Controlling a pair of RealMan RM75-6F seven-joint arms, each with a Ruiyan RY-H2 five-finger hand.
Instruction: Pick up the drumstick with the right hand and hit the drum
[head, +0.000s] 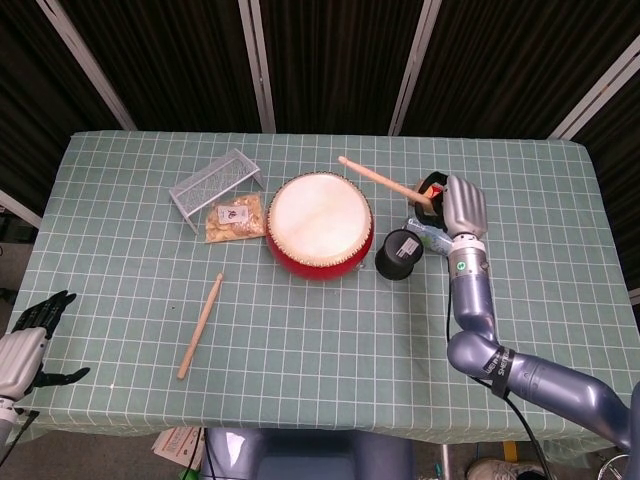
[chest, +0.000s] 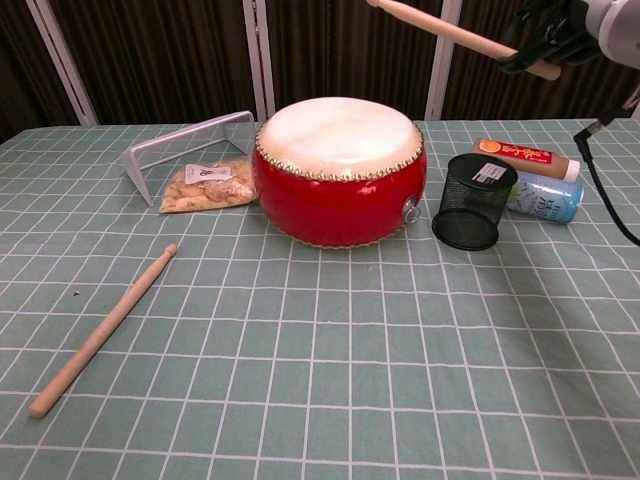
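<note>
The red drum (head: 318, 224) (chest: 340, 170) with its pale skin stands mid-table. My right hand (head: 458, 208) (chest: 568, 28) grips a wooden drumstick (head: 378, 180) (chest: 450, 30) raised high, its tip up and left, well above the drum's far right side. A second drumstick (head: 200, 326) (chest: 103, 331) lies flat on the cloth at the front left. My left hand (head: 28, 335) hangs off the table's left front corner with its fingers spread, holding nothing.
A black mesh cup (head: 398, 254) (chest: 474, 201) stands right of the drum, beside a lying bottle (chest: 543, 195) and a brown bottle (chest: 520, 154). A wire rack (head: 215, 184) (chest: 190, 148) and a snack bag (head: 235, 218) (chest: 205, 186) sit left of the drum.
</note>
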